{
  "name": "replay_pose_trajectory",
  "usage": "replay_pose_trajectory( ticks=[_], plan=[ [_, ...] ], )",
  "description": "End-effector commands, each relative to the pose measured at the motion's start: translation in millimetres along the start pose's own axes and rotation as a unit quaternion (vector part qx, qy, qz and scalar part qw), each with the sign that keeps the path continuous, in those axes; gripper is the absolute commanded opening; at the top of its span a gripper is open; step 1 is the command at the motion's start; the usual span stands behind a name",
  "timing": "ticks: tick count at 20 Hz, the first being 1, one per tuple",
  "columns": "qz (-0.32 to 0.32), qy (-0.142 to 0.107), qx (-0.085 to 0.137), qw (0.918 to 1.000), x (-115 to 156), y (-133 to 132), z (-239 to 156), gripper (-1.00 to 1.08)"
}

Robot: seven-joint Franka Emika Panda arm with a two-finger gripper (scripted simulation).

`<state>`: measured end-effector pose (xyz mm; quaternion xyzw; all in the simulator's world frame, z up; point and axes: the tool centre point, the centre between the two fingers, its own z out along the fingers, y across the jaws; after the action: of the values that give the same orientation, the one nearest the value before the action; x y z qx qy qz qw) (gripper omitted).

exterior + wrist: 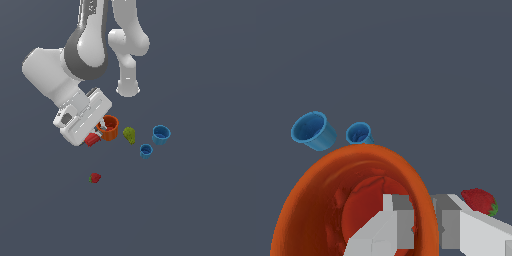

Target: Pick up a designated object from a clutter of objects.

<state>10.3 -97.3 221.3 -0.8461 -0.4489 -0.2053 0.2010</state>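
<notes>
Fingers point(401, 227) straddle the orange cup point(356, 200) rim, one inside, one outside, closed on its wall. I note smooth, tapered, round. Wrist view shows the hollow interior; mouth faces that camera. Beyond: strawberry point(479, 200), smaller blue cup point(359, 133), larger blue cup point(312, 131).
</notes>
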Motion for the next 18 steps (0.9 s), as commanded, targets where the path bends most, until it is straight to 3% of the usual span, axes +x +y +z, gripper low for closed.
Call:
replay_pose_trajectory(
  ticks=[1, 18],
  plan=[
    [0.000, 0.000, -0.001, 1.0000, 22.9, -17.8, -7.5, -1.00],
    [-0.001, 0.001, 0.000, 1.0000, 177.3, -131.9, -57.8, -1.00]
  ],
)
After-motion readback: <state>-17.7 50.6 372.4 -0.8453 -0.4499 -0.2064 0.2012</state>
